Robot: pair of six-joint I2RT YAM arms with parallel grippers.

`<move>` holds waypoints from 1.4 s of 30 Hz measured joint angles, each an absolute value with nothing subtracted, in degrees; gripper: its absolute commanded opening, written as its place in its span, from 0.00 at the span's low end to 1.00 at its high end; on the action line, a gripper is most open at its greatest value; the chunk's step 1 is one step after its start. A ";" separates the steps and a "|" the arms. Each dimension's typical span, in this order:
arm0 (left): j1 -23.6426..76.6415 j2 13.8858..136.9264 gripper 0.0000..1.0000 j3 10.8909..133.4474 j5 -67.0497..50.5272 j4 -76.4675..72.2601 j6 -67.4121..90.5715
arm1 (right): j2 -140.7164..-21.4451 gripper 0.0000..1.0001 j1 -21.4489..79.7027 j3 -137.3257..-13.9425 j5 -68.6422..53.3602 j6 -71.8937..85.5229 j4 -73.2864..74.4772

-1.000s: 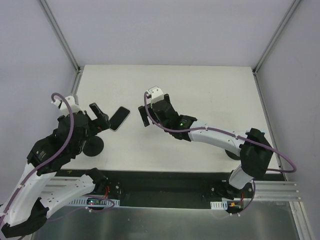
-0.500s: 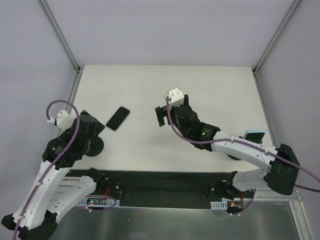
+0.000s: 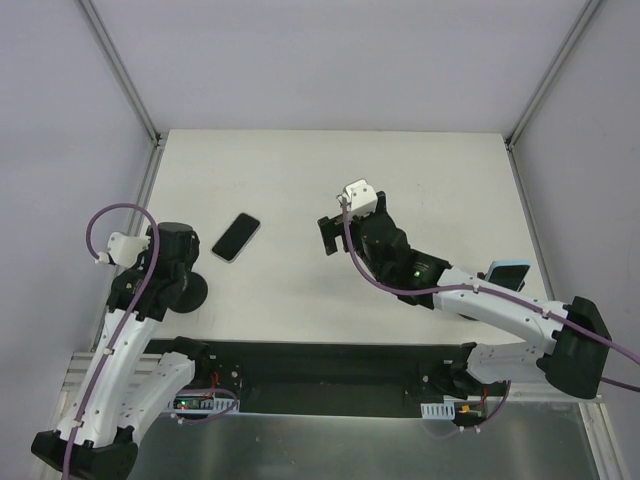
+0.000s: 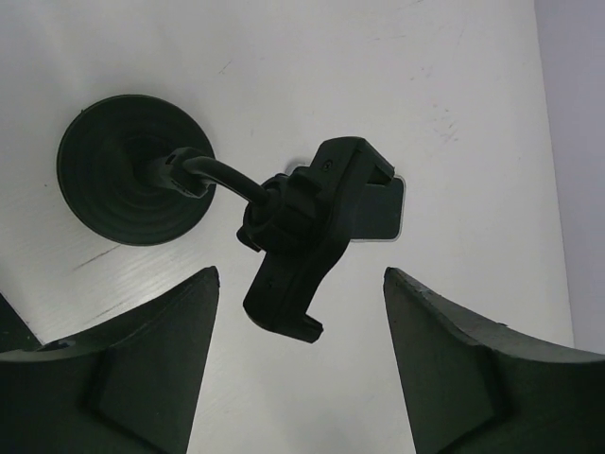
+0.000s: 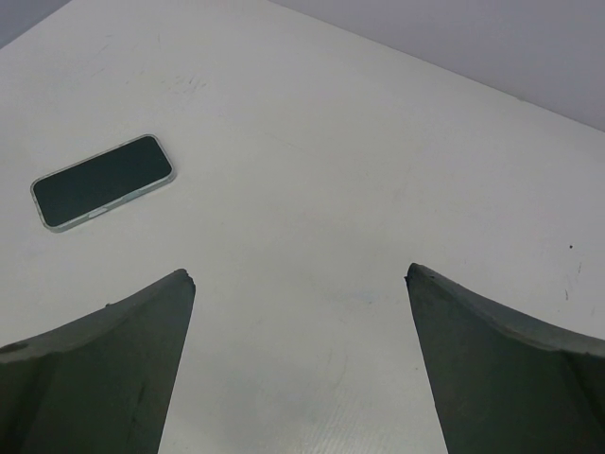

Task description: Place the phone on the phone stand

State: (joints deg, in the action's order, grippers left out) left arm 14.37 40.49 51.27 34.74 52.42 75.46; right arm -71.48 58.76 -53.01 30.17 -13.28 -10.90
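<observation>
phone (image 3: pixel 236 237): lies flat, screen up, on the white surface (image 3: pixel 300 180), left of centre; nothing touches it.
stand (image 4: pixel 321 222): black, near the surface's left edge, on the near-left side of the phone; its round disc sits on the surface, a bent neck carries the clamp cradle, and the cradle is empty.
phone to stand: near each other, not touching.
left gripper (image 4: pixel 301 276): above the stand, pointing down; fingers apart, flanking the cradle in the wrist view with a clear gap on each side; it grips nothing.
right gripper (image 3: pixel 328 235): over mid-surface, to the right of the phone and well apart from it; fingers spread wide, empty; its wrist view shows the phone (image 5: pixel 102 180) at upper left.
blue phone (image 3: pixel 508 272): by the right edge, partly hidden behind the right arm.
</observation>
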 measured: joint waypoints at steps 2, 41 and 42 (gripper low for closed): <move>13.85 40.51 0.62 50.54 34.79 51.31 75.90 | -70.89 0.97 58.76 -52.95 30.50 -13.65 -11.03; 13.91 57.82 0.00 58.33 -34.00 23.40 14.48 | -66.17 0.97 58.76 -46.02 30.26 -15.29 -16.08; 14.68 59.20 0.00 58.33 -37.47 22.76 12.36 | -64.66 0.97 58.76 -44.51 29.69 -15.29 -17.12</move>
